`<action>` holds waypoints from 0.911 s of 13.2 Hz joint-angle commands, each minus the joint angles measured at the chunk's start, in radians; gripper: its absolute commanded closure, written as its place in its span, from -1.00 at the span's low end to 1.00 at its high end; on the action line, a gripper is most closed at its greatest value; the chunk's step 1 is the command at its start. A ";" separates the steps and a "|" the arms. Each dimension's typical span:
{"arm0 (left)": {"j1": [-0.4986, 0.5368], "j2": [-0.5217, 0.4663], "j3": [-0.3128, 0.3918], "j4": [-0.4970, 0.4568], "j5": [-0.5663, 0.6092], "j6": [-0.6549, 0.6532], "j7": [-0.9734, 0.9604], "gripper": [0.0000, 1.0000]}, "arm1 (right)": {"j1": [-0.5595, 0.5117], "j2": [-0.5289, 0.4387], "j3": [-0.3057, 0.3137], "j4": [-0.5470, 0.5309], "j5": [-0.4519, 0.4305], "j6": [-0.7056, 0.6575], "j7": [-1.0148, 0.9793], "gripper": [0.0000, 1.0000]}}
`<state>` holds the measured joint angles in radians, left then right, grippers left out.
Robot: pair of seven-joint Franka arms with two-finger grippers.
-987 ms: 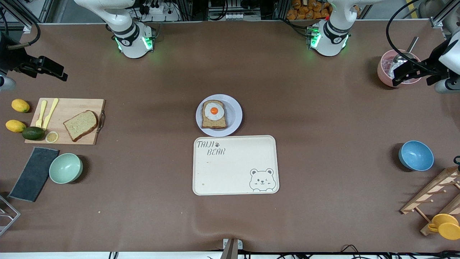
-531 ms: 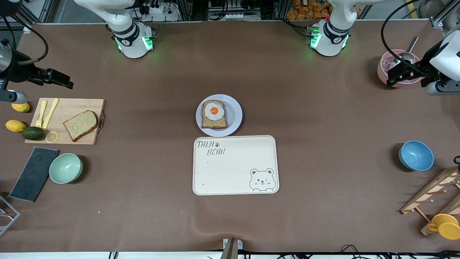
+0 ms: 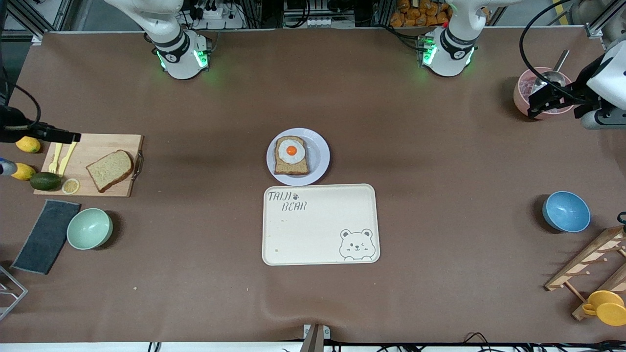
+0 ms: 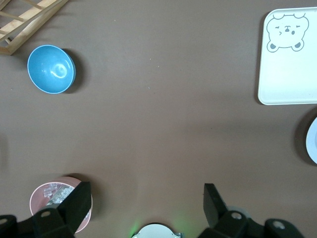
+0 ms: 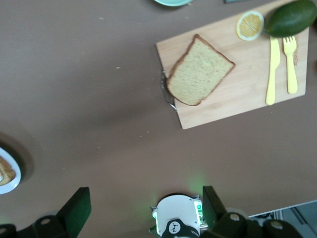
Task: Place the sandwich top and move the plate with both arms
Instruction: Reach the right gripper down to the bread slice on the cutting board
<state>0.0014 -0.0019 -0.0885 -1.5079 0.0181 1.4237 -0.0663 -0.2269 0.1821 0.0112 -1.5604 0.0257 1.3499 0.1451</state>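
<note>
The sandwich top (image 3: 110,170) (image 5: 199,71), a plain brown slice, lies on a wooden cutting board (image 3: 93,146) toward the right arm's end of the table. At mid-table the plate (image 3: 319,155) carries a slice with a fried egg (image 3: 291,155). My right gripper (image 3: 72,135) (image 5: 144,198) hangs open and empty over the board's edge by the yellow cutlery, apart from the sandwich top. Over the pink bowl (image 3: 524,93) at the left arm's end, my left gripper (image 3: 536,105) (image 4: 146,196) is open and holds nothing.
A cream bear tray (image 3: 320,225) lies just nearer the front camera than the plate. Lemons, an avocado (image 3: 45,181), a green bowl (image 3: 89,228) and a dark cloth (image 3: 46,236) surround the board. A blue bowl (image 3: 566,211) and wooden rack (image 3: 592,259) sit toward the left arm's end.
My right gripper has swung down to the cutting board's edge over the cutlery. The left gripper has shifted slightly over the pink bowl. Nothing on the table has moved.
</note>
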 commanded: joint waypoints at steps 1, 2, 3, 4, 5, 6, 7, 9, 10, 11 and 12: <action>0.003 -0.006 -0.005 0.006 -0.001 -0.017 0.000 -1.00 | -0.066 0.022 0.015 -0.044 -0.023 0.046 -0.030 -1.00; 0.002 -0.006 -0.005 0.006 0.000 -0.025 -0.001 -1.00 | -0.077 0.023 0.015 -0.074 -0.061 0.085 -0.060 -1.00; 0.000 -0.006 -0.007 0.008 0.000 -0.026 0.000 -1.00 | -0.093 0.030 0.015 -0.111 -0.099 0.139 -0.103 -1.00; 0.000 -0.006 -0.011 0.009 0.000 -0.026 -0.007 -1.00 | -0.123 0.036 0.015 -0.142 -0.110 0.196 -0.193 -1.00; 0.002 -0.004 -0.016 0.008 0.008 -0.026 -0.010 -1.00 | -0.152 0.054 0.015 -0.157 -0.110 0.239 -0.314 -1.00; 0.002 -0.003 -0.016 0.011 0.008 -0.026 -0.012 -1.00 | -0.167 0.077 0.015 -0.158 -0.110 0.271 -0.437 -1.00; 0.002 -0.001 -0.017 0.012 0.013 -0.026 -0.009 -1.00 | -0.178 0.100 0.015 -0.158 -0.110 0.303 -0.543 -1.00; 0.002 -0.004 -0.017 0.015 0.013 -0.026 -0.010 -1.00 | -0.184 0.134 0.015 -0.161 -0.110 0.351 -0.657 -1.00; 0.005 -0.006 -0.017 0.015 0.013 -0.026 -0.010 -1.00 | -0.189 0.145 0.015 -0.162 -0.115 0.371 -0.692 -1.00; 0.005 -0.010 -0.016 0.015 0.013 -0.026 -0.009 -1.00 | -0.189 0.149 0.015 -0.174 -0.118 0.389 -0.728 -1.00; 0.008 -0.012 -0.017 0.017 0.013 -0.026 -0.006 -1.00 | -0.189 0.148 0.015 -0.196 -0.121 0.426 -0.758 -1.00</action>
<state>0.0013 -0.0026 -0.0973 -1.5031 0.0182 1.4117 -0.0663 -0.4008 0.3352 0.0086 -1.7268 -0.0700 1.7333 -0.5479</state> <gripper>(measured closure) 0.000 0.000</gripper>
